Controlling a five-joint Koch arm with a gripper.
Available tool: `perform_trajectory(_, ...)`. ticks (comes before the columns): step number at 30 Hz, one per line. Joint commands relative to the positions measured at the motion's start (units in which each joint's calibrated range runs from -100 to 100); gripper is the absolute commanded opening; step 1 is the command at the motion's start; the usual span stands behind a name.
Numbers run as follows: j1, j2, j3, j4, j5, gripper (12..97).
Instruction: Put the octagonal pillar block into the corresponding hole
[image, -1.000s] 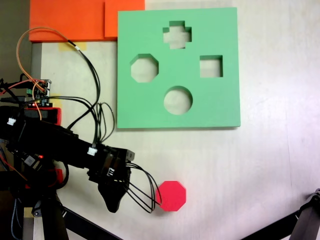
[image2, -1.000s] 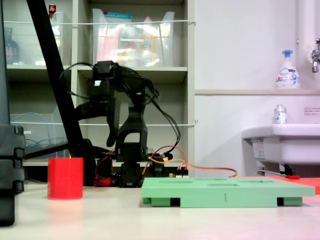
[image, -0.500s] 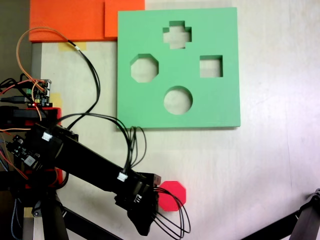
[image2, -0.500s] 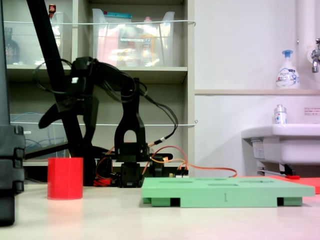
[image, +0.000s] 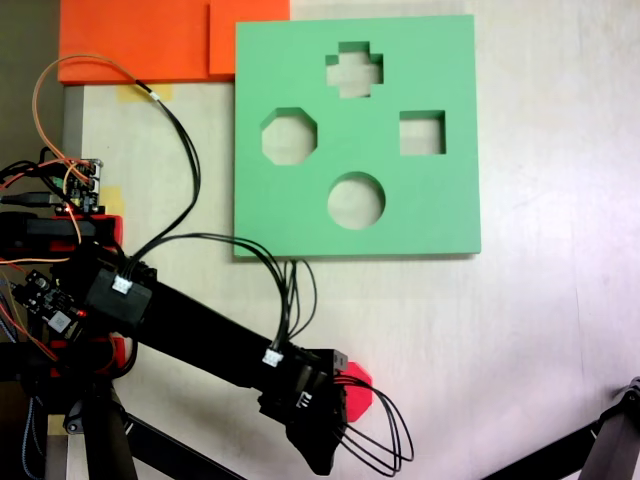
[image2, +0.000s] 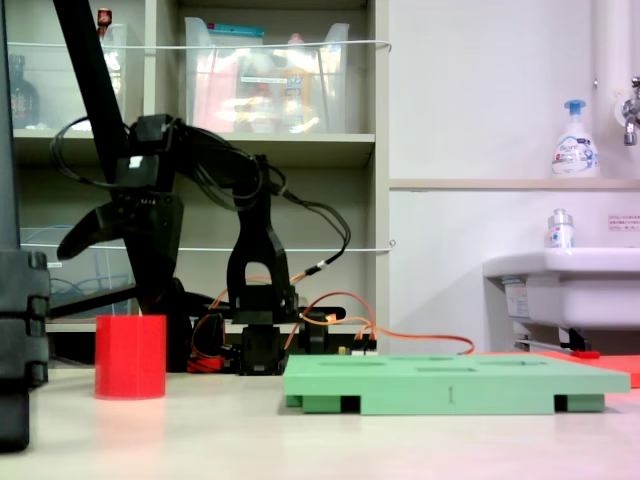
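Table (image: 560, 330): pale, and I see it from above in one fixed view and from low at its edge in the other.
Green foam board (image: 440, 215): flat on the table in the upper middle of the view from above; in the low view (image2: 455, 385) it is a thin slab to the right of the arm.
Arm (image: 190, 330): black, reaching from the left edge diagonally down to the right, cables looping off it; in the low view (image2: 250, 240) it rises behind the red block.
Orange sheets (image: 140, 40): flat at the top left corner, touching the board's left edge.
Gripper (image: 325, 440): directly over the block from above; from the side (image2: 150, 270) it hangs just above the block's top. The jaws are wide apart, and I see nothing in their hold.
Octagonal pillar block (image: 360, 390): bright red, standing upright on the table below the board and well apart from it, half covered by the gripper; in the low view (image2: 130, 357) it stands alone at the left.
Corresponding hole (image: 289, 137): eight-sided cut-out on the board's left side, with bare table showing through.
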Motion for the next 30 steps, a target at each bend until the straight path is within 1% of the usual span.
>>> perform_trajectory(1,0.5,-0.2,4.6,3.0,-0.3,77.1)
perform_trajectory(7,1.2,-0.1,7.7,3.0,0.2,77.0)
perform_trajectory(23,3.6,8.0,12.7,3.1,2.5,77.0)
perform_trajectory(26,4.0,8.6,13.2,3.1,2.9,74.7)
perform_trajectory(30,4.3,9.8,12.5,2.4,3.2,74.7)
